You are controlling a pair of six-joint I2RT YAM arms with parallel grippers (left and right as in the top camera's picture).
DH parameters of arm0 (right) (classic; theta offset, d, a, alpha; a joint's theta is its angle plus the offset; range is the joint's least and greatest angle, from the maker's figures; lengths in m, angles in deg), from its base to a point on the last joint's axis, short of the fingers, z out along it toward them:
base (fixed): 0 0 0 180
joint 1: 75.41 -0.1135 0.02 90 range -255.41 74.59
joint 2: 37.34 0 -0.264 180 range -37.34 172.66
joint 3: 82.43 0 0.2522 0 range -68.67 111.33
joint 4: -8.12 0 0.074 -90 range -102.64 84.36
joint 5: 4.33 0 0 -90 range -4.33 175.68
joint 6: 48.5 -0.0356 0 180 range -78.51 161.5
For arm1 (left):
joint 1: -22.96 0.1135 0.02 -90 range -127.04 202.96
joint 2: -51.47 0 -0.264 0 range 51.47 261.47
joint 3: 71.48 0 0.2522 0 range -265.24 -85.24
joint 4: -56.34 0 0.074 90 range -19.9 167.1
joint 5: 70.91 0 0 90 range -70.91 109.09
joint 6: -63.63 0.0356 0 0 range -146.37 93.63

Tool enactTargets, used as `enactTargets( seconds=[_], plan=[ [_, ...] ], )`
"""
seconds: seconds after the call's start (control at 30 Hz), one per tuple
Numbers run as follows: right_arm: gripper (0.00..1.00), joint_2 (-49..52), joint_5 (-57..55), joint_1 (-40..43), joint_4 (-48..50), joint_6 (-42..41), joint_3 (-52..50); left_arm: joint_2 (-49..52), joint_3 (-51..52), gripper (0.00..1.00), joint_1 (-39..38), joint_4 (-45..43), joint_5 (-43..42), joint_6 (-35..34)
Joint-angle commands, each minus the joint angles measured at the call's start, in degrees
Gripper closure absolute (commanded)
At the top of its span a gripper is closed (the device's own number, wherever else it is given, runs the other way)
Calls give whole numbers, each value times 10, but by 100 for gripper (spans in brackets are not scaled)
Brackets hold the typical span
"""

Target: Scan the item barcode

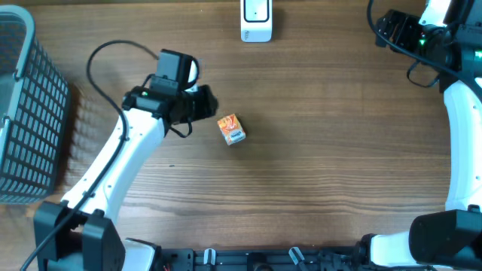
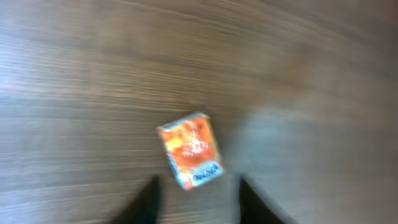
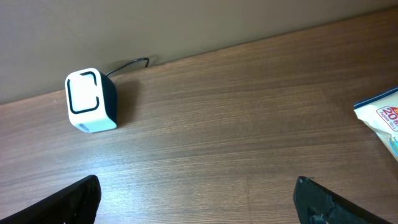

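table [image 1: 324, 181] open around carton [image 1: 231, 129], basket [image 1: 22, 113] left

Viewed from above: on brown wood-grain tabletop [image 1: 316, 173], small orange cardboard carton [image 1: 232, 129] lying near centre, just beside black left gripper [image 1: 209, 104]. At far edge, white boxy scanner [image 1: 256, 20]; at left edge, grey mesh plastic basket [image 1: 22, 113].

L wrist view motion-blurred; other views sharp, evenly lit, soft shadows.
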Motion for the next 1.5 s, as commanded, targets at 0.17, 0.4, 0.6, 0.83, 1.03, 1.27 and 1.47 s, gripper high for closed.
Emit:
enactTargets(
  seconds=[0.17, 0.4, 0.6, 0.83, 1.03, 1.27, 1.47],
  plan=[
    [0, 3, -6, 0, 1, -9, 1, 74, 32, 96, -66, -40, 31, -125],
    [0, 3, -6, 0, 1, -9, 1, 129, 32, 96, -115, -78, 59, -161],
    [0, 3, -6, 0, 1, -9, 1, 164, 32, 96, -123, -77, 58, -187],
    [0, 3, -5, 0, 1, -9, 1, 163, 30, 96, -122, -73, 48, -186],
    [0, 3, -6, 0, 1, -9, 1, 117, 3, 96, -120, -66, -20, -185],
    [0, 3, -5, 0, 1, -9, 1, 14, -1, 96, -97, -33, 21, -172],
    [0, 3, -6, 0, 1, -9, 1, -43, -1, 96, -13, 63, 71, -172]
  ],
)
